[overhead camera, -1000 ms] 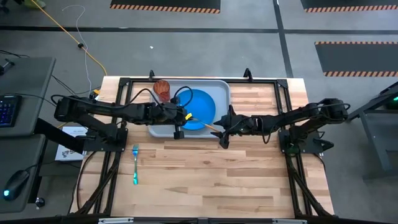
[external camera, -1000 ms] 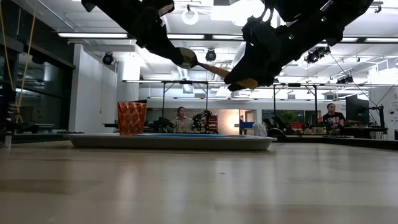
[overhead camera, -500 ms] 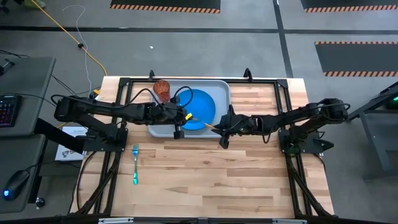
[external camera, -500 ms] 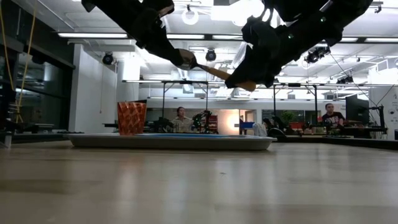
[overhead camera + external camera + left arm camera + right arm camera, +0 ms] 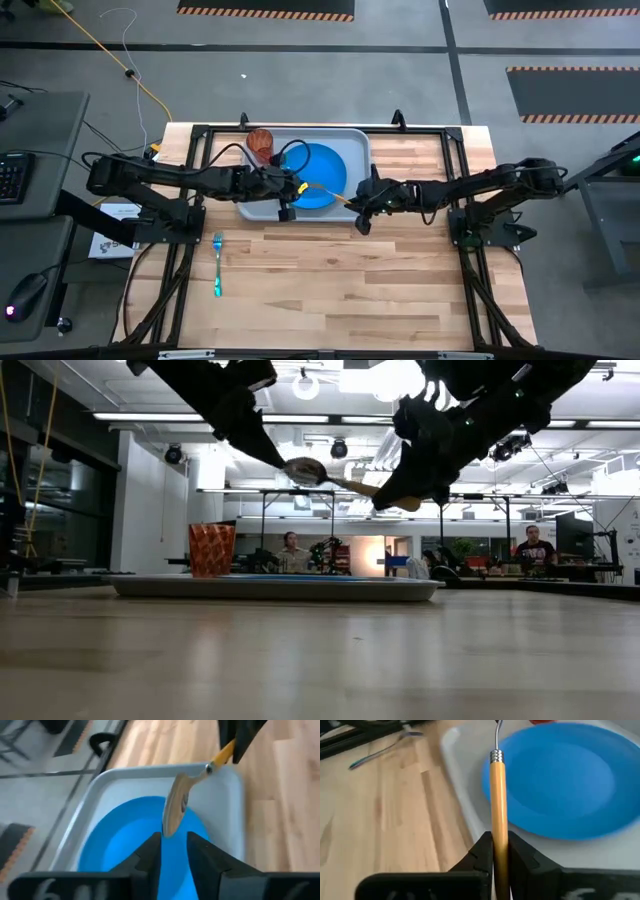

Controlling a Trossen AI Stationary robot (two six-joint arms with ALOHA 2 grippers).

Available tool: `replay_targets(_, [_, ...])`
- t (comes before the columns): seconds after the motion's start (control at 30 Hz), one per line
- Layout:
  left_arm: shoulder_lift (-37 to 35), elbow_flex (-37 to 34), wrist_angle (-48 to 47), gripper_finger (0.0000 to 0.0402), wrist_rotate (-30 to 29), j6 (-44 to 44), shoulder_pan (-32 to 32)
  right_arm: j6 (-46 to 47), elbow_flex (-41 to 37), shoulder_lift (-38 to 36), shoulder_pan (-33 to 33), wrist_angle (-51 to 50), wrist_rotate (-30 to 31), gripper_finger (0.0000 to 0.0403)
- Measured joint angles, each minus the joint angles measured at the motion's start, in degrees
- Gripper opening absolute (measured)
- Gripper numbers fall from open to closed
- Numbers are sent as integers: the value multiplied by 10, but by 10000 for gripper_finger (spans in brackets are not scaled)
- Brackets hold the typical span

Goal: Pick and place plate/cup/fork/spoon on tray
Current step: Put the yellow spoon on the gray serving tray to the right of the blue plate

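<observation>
While airborne above, spoon (image 5: 322, 189); plate (image 5: 322, 172), cup (image 5: 261, 142) inside tray (image 5: 355, 140).

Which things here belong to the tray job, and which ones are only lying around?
Job:
tray
plate on the tray
cup on the tray
spoon, handle in the right gripper, above the plate
fork on the table
left gripper, open beside the spoon's bowl

Around:
yellow cable
keyboard
mouse

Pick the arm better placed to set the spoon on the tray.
Right. The right gripper is shut on the spoon by its orange handle, over the tray edge beside the plate. The left gripper is open at the spoon's bowl.
</observation>
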Motion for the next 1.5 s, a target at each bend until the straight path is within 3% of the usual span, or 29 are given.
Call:
replay_targets(0.2, [-28,0,-52,112,-45,-18,-7,57,-1,-28,-9,-113,83,10])
replay_targets(0.4, [-69,0,-98,114,-62,-65,3,119,-43,-36,-43,-138,134,10])
replay_targets(0.53, [-90,-24,-71,115,-61,-54,6,154,-100,-41,-86,-59,122,10])
replay_targets(0.67, [-114,-67,30,115,-40,1,12,195,-144,-45,-124,88,78,10])
replay_targets(0.73, [-127,-78,78,115,-17,12,20,223,-146,-45,-132,108,66,10])
replay_targets(0.8, [-142,-83,100,115,9,14,28,238,-124,-45,-137,46,63,10])
replay_targets(0.9, [-157,-85,119,115,40,10,33,243,-45,-43,-146,-146,66,10])
replay_targets(1.0, [-164,-86,119,115,50,4,33,244,39,-27,-147,-322,80,10])
replay_targets(1.07, [-165,-85,123,115,50,4,31,243,87,-13,-146,-386,85,10])
replay_targets(1.5, [-164,-85,119,115,50,-5,18,233,196,140,-141,-445,50,10])
